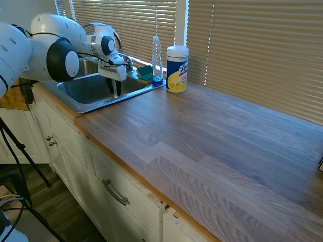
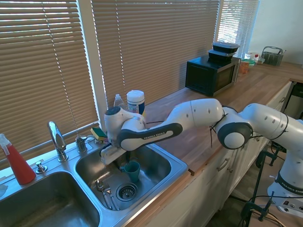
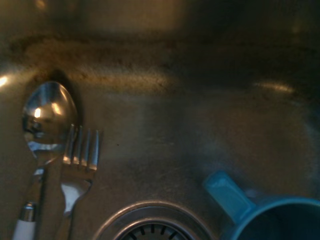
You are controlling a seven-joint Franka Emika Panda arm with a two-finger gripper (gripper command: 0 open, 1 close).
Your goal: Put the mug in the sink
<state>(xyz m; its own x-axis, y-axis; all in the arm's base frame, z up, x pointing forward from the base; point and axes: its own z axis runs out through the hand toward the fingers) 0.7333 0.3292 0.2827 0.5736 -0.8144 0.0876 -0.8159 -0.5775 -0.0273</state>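
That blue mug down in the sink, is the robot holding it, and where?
No: the gripper hangs clear of the mug, which is inside the sink.

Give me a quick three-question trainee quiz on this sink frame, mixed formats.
1. True or false: the mug stands upright inside the sink.
2. Which cutlery lies on the basin floor near the drain? A) knife and ladle B) spoon and fork C) chopsticks
3. Fill in: the wipes canister stands on the ____ beside the sink.

Key: 1 true; 2 B; 3 countertop. The pincer hangs clear of the mug, above the basin; it does not grip the mug.
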